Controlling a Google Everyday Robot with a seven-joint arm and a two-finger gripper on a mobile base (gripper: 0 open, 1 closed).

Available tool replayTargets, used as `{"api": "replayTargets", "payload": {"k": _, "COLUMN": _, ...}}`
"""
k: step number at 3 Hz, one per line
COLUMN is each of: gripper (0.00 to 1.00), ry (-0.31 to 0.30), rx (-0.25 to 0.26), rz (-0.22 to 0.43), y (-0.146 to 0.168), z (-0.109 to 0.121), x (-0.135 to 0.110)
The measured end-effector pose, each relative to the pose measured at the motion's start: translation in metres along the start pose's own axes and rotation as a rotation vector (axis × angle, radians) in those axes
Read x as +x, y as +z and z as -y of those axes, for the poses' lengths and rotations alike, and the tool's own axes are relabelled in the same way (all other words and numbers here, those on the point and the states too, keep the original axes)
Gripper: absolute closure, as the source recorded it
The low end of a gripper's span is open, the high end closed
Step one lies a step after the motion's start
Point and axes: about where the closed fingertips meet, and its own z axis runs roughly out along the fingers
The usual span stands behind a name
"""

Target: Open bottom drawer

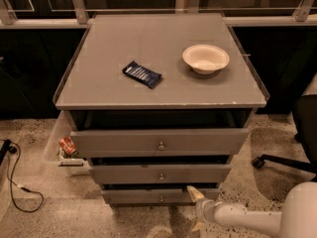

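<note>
The bottom drawer [133, 196] is the lowest of three gray drawer fronts, with a small round metal knob [161, 199] at its middle. It sticks out slightly, as do the two drawers above it. My gripper [196, 209] is at the end of a white arm coming in from the lower right. It sits just right of the knob, at the drawer's right part. Its two tan fingers are spread; the upper fingertip [193, 192] is at the drawer's top edge. Nothing is held.
The middle drawer [159, 174] and the top drawer [158, 143] are above. On the cabinet top lie a dark snack packet [142, 74] and a white bowl [205, 58]. A bin with a can [67, 146] stands at left, a cable [15, 182] lies on the floor, and a chair base [285, 160] is at right.
</note>
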Motion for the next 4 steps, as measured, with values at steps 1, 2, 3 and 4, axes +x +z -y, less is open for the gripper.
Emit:
{"api": "replayTargets", "payload": {"k": 1, "gripper": 0.00, "ry": -0.043, "rx": 0.004, "rz": -0.007, "y": 0.023, "z": 0.010, "x": 0.012}}
{"api": "replayTargets", "payload": {"k": 2, "gripper": 0.00, "ry": -0.059, "rx": 0.020, "rz": -0.016, "y": 0.035, "z": 0.028, "x": 0.026}}
{"api": "replayTargets", "payload": {"k": 3, "gripper": 0.00, "ry": -0.079, "rx": 0.019, "rz": -0.022, "y": 0.047, "z": 0.038, "x": 0.036}}
{"api": "replayTargets", "payload": {"k": 4, "gripper": 0.00, "ry": -0.083, "rx": -0.009, "rz": -0.031, "y": 0.071, "z": 0.046, "x": 0.060}}
